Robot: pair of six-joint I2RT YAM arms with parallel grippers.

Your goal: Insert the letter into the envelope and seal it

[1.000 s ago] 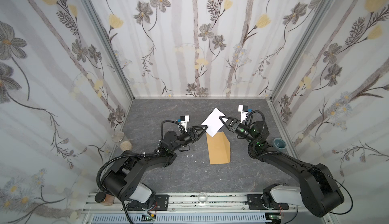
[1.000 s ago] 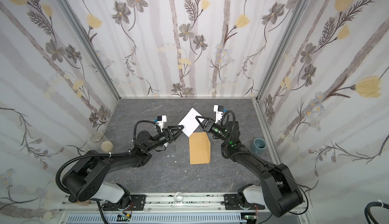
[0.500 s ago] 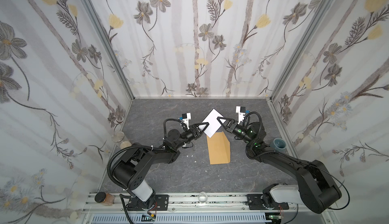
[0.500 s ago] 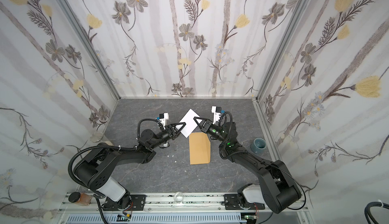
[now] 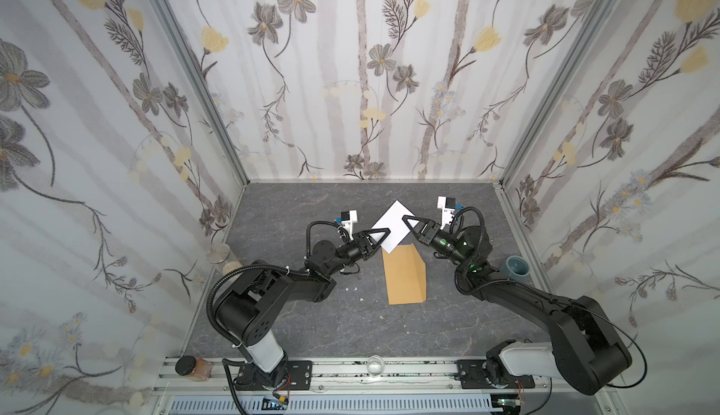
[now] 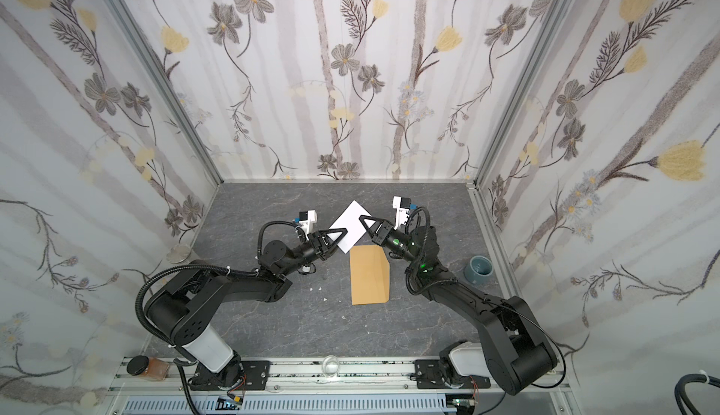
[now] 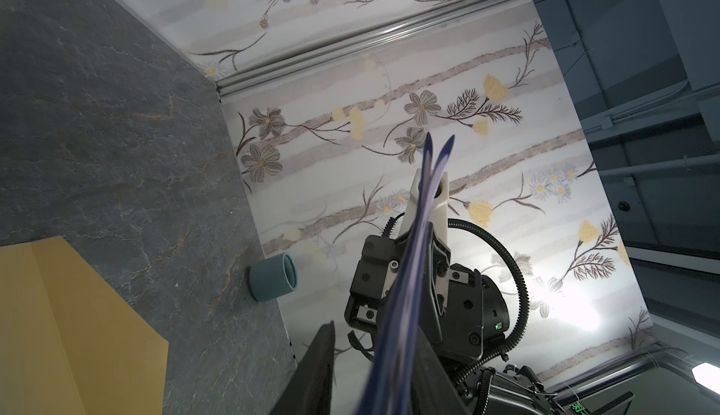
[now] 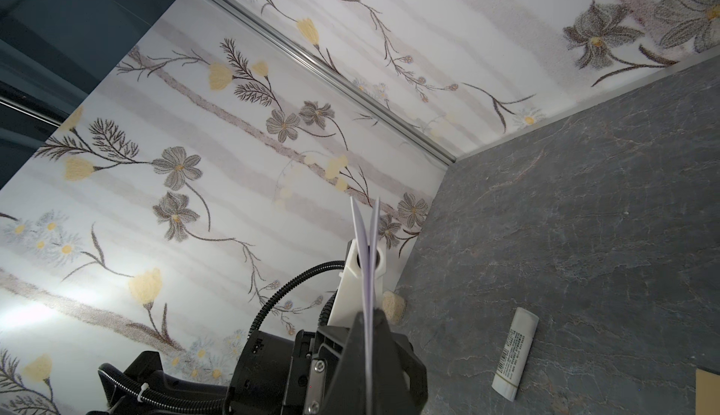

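Currently | letter [image 5: 393,223] folded, aloft by far end of envelope [image 5: 403,278] | right gripper [image 5: 407,222] clenched on it; left gripper [image 5: 385,233] straddles opposite edge, gap visible | insertion, sealing pending

Both my arms stretch forward, wrists angled inward, tips nearly meeting. My right gripper [image 5: 407,221] has jaws pinched tight, my left gripper [image 5: 385,233] jaws partly apart.

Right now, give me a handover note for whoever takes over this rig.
Right end effector: shut on the folded letter, held off the table.
Left end effector: fingers either side of the letter's opposite edge; clamped or not, unclear.
Envelope: flat on the table just in front of the letter, not gripped.
Done: letter folded and lifted. Left: insert it, seal the envelope.
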